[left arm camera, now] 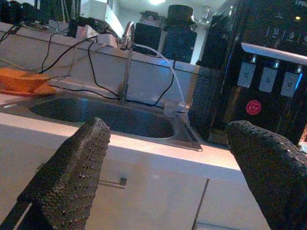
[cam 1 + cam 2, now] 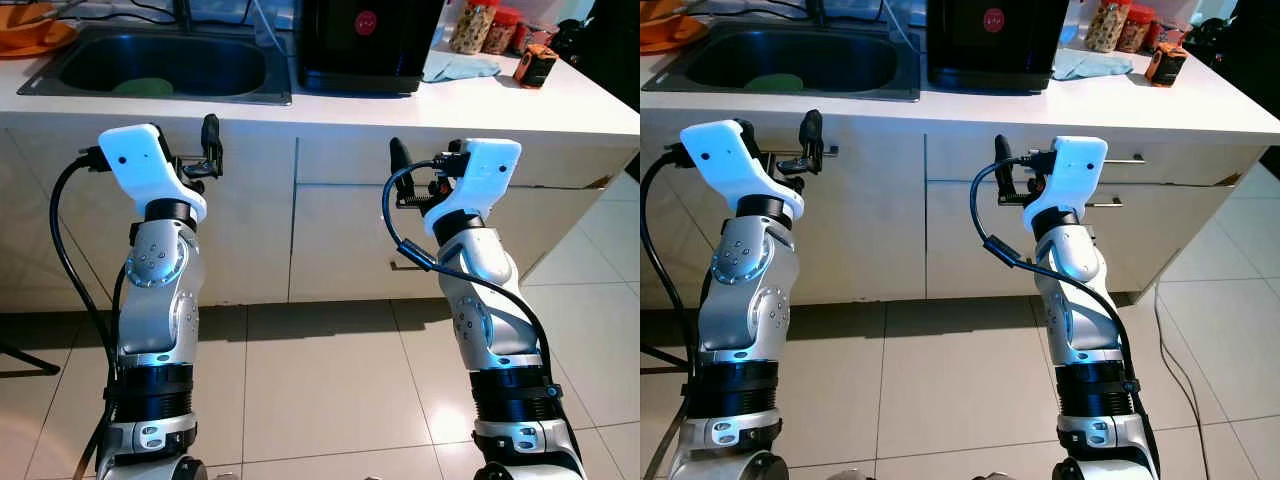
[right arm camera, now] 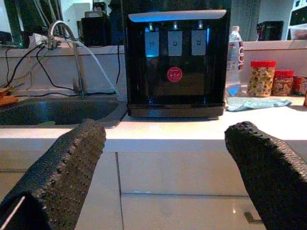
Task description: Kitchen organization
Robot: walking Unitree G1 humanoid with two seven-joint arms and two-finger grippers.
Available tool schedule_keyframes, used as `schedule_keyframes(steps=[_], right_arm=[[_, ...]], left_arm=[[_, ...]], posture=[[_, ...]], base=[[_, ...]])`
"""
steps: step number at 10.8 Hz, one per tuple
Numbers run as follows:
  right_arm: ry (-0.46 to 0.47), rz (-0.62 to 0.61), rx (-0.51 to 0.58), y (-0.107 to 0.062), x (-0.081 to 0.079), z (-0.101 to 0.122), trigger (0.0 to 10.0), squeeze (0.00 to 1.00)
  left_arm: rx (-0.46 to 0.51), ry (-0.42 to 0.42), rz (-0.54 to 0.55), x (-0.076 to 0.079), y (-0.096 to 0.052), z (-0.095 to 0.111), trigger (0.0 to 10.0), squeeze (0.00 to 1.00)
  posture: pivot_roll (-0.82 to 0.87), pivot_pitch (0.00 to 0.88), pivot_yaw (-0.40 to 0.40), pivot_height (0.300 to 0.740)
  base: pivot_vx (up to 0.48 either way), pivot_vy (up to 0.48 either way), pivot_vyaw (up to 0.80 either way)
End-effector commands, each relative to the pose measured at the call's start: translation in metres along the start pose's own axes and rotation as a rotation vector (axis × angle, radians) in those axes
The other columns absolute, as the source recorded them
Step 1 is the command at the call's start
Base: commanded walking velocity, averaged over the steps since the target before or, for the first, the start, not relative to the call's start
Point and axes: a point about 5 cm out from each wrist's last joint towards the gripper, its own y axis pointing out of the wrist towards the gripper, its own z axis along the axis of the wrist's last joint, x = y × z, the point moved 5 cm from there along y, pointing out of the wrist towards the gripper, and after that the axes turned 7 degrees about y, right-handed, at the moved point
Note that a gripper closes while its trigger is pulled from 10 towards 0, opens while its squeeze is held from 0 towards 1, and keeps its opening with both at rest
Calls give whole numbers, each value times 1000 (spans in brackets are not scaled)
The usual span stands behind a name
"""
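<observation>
- Left end effector [image 1: 163,182] is spread wide and empty, raised before the cabinet fronts below the sink [image 2: 160,65].
- Right end effector [image 3: 168,177] is likewise wide and empty, facing the black water dispenser [image 3: 175,62] on the worktop [image 2: 560,105].
- Jars [image 3: 261,78] and a blue cloth [image 3: 256,103] lie beside the dispenser.

Brushed steel sink [image 2: 262,92], glossy black plastic dispenser [image 3: 175,62], shiny floor tiles [image 2: 330,390], rough knobbly pincer fingers [image 1: 72,177].

The orange dish [image 2: 35,35] at the far left of the desk [image 2: 480,105] is cut by the frame edge. The black dispenser [image 2: 365,45] loses its top. The jars [image 2: 485,28] far right are too small to read.
</observation>
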Motion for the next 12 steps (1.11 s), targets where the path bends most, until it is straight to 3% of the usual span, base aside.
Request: schedule_keyframes(steps=[1, 3, 12], right_arm=[[12, -16, 5, 1, 4, 2, 10000, 0], [16, -16, 8, 4, 4, 3, 10000, 0], [22, -23, 7, 2, 4, 2, 10000, 0]], left_arm=[[-13, -13, 0, 3, 2, -1, 10000, 0], [-14, -21, 2, 2, 7, 2, 10000, 0], [-32, -15, -10, 3, 8, -1, 10000, 0]], posture=[[-38, 14, -68, 740], [-41, 27, -66, 740], [-45, 32, -56, 740]], base=[[0, 0, 0], [0, 0, 0], [0, 480, 0]])
